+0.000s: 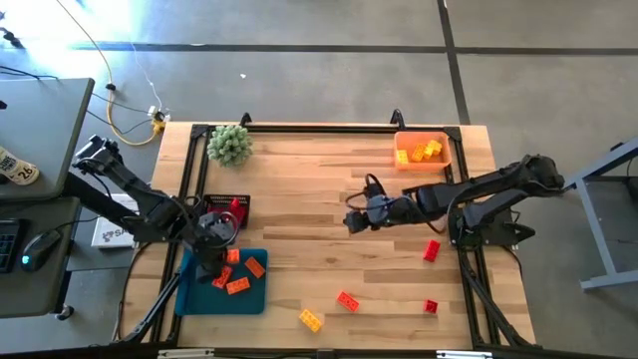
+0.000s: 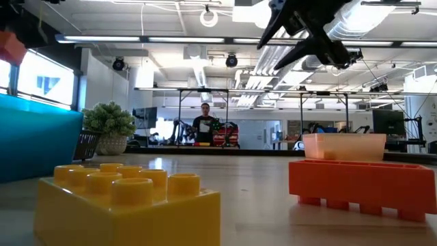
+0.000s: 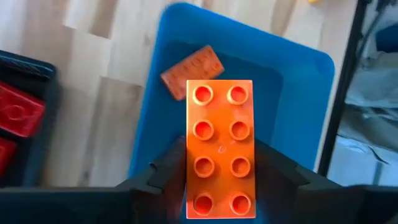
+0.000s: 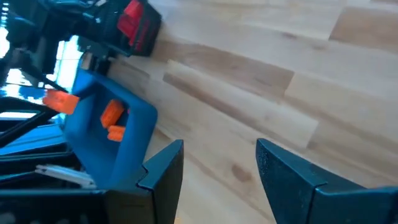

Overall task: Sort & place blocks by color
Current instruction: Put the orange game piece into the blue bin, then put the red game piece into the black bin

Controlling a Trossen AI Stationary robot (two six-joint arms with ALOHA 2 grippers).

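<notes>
My left gripper (image 1: 215, 261) hangs over the blue tray (image 1: 204, 299) and is shut on an orange two-by-four brick (image 3: 221, 149). Three more orange bricks (image 1: 245, 276) lie flat in that tray. Red bricks (image 1: 235, 207) sit in the black basket (image 1: 213, 200), and yellow bricks (image 1: 423, 152) in the orange bin (image 1: 444, 140). Loose on the table are two red bricks (image 1: 431, 249) (image 1: 430, 306), an orange one (image 1: 347, 300) and a yellow one (image 1: 311, 319). My right gripper (image 1: 354, 220) is open above the table's middle and touches nothing. My left gripper pinches the orange brick between its two fingers (image 3: 166, 169), one on each long side (image 3: 189, 163), over the half nearer the wrist. The fingers come from above, pointing down. The brick is lifted clear above the blue tray, its studded face toward the wrist camera.
A green spiky plant ball (image 1: 229, 146) stands at the far left corner. A black frame (image 1: 319, 128) rims the table. Bare wood lies between the two grippers and along the far side. In the low view a person (image 2: 203, 127) stands far off in the room.
</notes>
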